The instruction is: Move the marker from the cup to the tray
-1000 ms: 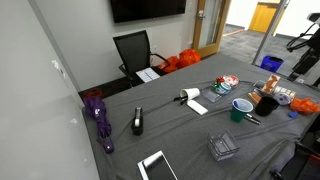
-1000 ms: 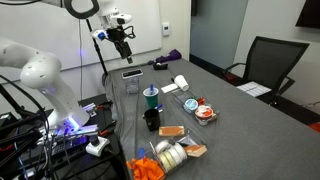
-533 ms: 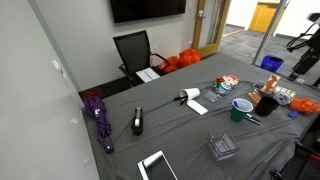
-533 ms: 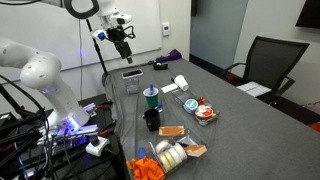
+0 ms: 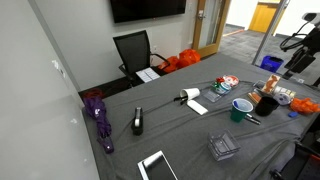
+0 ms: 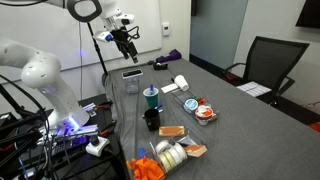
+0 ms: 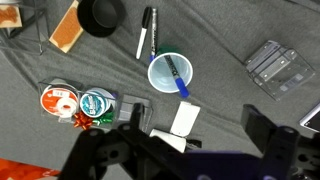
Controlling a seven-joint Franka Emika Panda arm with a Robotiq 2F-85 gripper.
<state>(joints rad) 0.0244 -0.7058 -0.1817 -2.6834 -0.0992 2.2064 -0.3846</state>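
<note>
A green cup (image 7: 168, 72) stands on the grey table with a blue marker (image 7: 178, 75) leaning in it. The cup also shows in both exterior views (image 6: 150, 97) (image 5: 240, 108). A red and white ribbon spool lies in a clear tray to the cup's lower left in the wrist view, next to a teal round item (image 7: 96, 102). The tray also shows in both exterior views (image 6: 205, 113) (image 5: 228, 81). My gripper (image 7: 195, 125) is open and empty, high above the table (image 6: 125, 38), with the cup just beyond its fingers in the wrist view.
A black marker (image 7: 145, 33) lies beside a black cup (image 7: 102, 12). A clear plastic square container (image 7: 278, 66) sits at the right. A white card (image 7: 185, 118) lies under the gripper. An orange-brown block (image 7: 68, 28), a tablet (image 5: 155, 165) and a purple umbrella (image 5: 98, 118) are also on the table.
My gripper has shifted slightly sideways high above the table. Nothing on the table has moved.
</note>
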